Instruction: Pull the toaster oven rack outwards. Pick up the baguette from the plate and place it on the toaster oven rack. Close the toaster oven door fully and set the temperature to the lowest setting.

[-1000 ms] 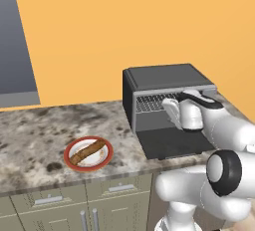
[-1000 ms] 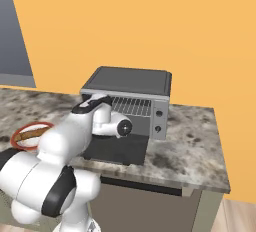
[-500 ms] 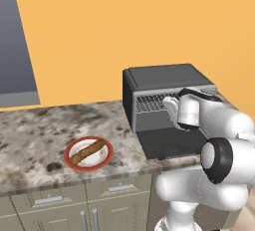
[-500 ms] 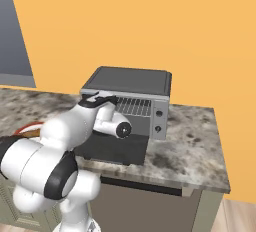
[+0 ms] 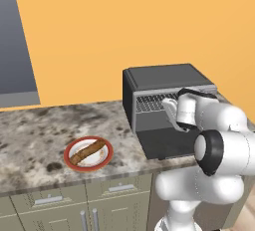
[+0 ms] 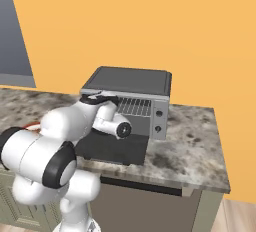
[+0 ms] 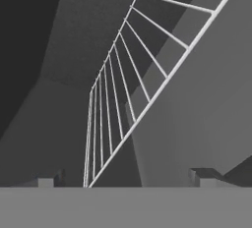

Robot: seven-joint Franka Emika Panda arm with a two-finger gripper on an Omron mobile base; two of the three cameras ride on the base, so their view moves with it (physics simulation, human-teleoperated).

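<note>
Silver wire of the rack (image 7: 129,82) runs right up to my fingertips (image 7: 47,182), which stand wide apart with nothing between them. Door (image 6: 112,148) is down flat, oven (image 5: 167,83) open. I'd ease forward until the front bar sits between the jaws, close, then draw straight out. Baguette (image 5: 87,151) waits on its plate (image 5: 70,162).

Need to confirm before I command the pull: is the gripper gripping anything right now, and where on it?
Nothing is held. The gripper is open at the toaster oven mouth, its fingertips apart with the rack ahead.
</note>
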